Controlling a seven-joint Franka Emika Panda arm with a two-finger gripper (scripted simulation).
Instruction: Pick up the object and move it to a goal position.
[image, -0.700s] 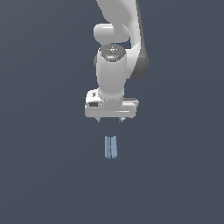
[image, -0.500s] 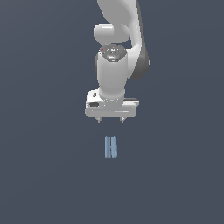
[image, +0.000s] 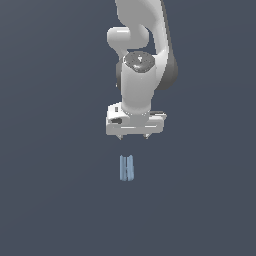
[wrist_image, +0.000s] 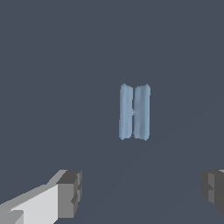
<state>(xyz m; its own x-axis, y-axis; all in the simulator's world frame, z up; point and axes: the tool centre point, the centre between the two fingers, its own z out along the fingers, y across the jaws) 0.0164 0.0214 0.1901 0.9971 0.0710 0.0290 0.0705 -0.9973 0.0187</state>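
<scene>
While hanging released with fingers spread wide and nothing between them, gripper (image: 134, 137) well apart from block (image: 127, 168), upright on the ground, long axis vertical, just toward the exterior view's left of the fingers' midline, so probably descent next

Simulated scene: featureless dark grey-blue backdrop (image: 50, 200) (no furnishings visible).

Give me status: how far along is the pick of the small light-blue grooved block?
Early stage. Done: the white gripper sits above the small light-blue grooved block, jaws open; the wrist view shows the dark fingertips spread wide. In hand: nothing; the block stands clear of the fingers. Left: descend, close, lift, carry to the goal, which isn't visible.
</scene>
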